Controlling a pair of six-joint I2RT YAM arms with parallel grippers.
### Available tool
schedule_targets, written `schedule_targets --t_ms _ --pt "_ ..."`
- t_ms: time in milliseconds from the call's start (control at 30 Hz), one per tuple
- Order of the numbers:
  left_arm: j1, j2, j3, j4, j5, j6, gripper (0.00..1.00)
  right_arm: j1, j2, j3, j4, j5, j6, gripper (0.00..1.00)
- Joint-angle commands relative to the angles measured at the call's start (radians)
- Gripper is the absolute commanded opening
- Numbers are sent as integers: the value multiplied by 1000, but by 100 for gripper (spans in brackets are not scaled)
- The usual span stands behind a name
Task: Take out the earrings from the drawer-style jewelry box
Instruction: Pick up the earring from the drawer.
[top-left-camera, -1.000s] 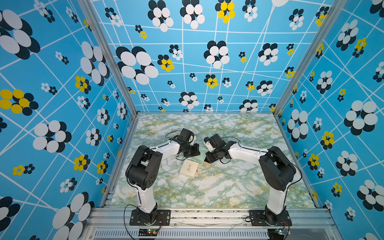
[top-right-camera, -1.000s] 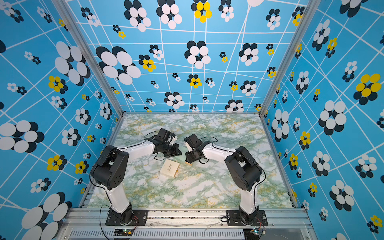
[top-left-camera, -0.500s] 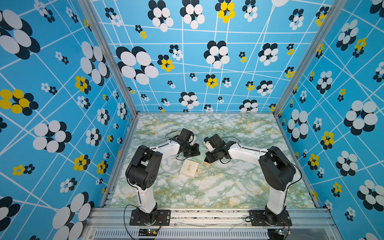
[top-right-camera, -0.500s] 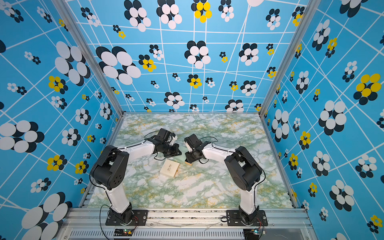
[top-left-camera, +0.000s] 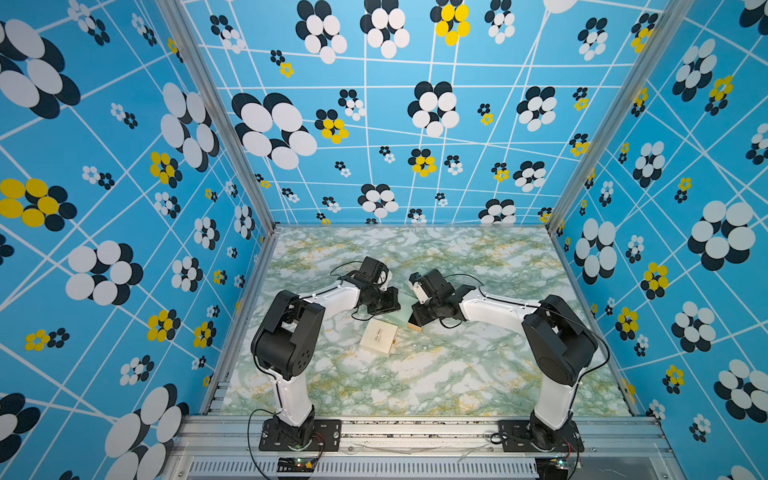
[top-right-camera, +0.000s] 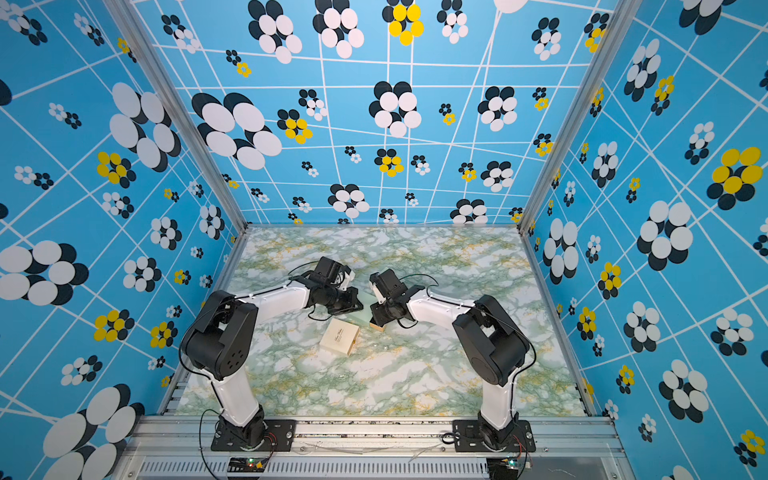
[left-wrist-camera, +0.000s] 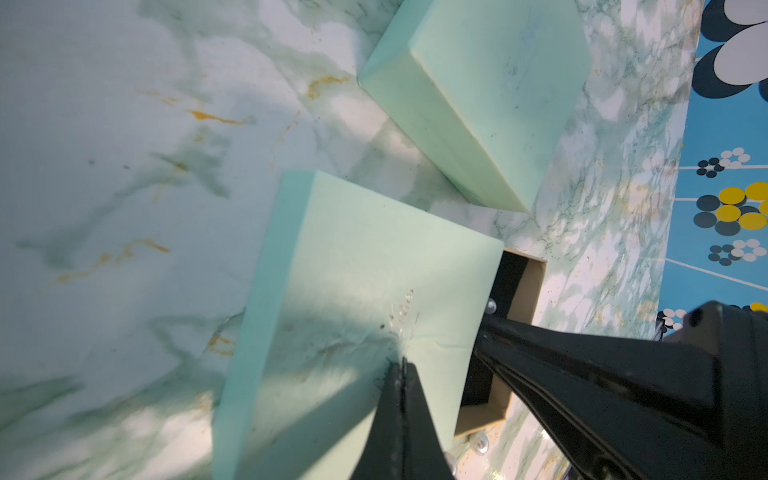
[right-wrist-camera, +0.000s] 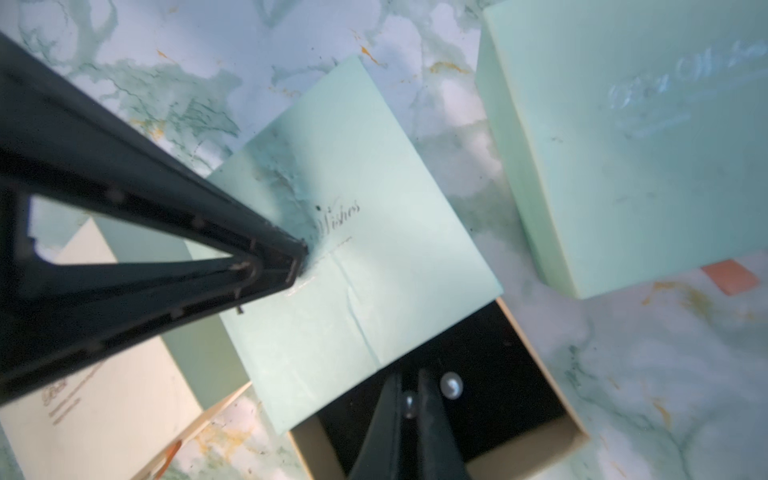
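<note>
Extraction step: right gripper (right-wrist-camera: 409, 386) clamps an earring (right-wrist-camera: 409, 405) inside the drawer (right-wrist-camera: 540, 448), closed left gripper (left-wrist-camera: 401, 365) pins the box (left-wrist-camera: 365, 266); next, a straight lift.

box (right-wrist-camera: 374, 270) mint green | drawer lining (right-wrist-camera: 498, 365) black | earring (right-wrist-camera: 409, 405) pearly white

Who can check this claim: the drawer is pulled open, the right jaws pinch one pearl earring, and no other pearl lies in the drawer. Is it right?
Not quite. The right wrist view shows a second pearl lying in the drawer beside the right gripper. The rest holds: drawer pulled open, jaws pinching one pearl earring.
</note>
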Motion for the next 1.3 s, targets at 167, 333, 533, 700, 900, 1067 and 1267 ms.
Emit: schedule_targets --t_ms 167,333,533,700,900,1067,1267 --pt "-1 17 -47 -89 -39 12 0 6 -49 -30 28 14 22 8" --pt "0 17 -46 -91 -41 12 0 6 -59 -49 37 18 29 8" --pt "-1 18 -48 -91 -40 12 0 7 -73 -72 60 18 42 8" --pt "0 17 -50 -91 -41 12 0 6 -69 -79 69 18 45 8" --pt "-1 17 -49 -91 -40 12 0 7 -79 -97 87 27 54 8" --pt "0 18 -50 -89 -41 10 0 6 -101 -114 106 33 63 7" --pt "0 18 -51 -88 -40 10 0 6 -137 -136 130 45 75 7"
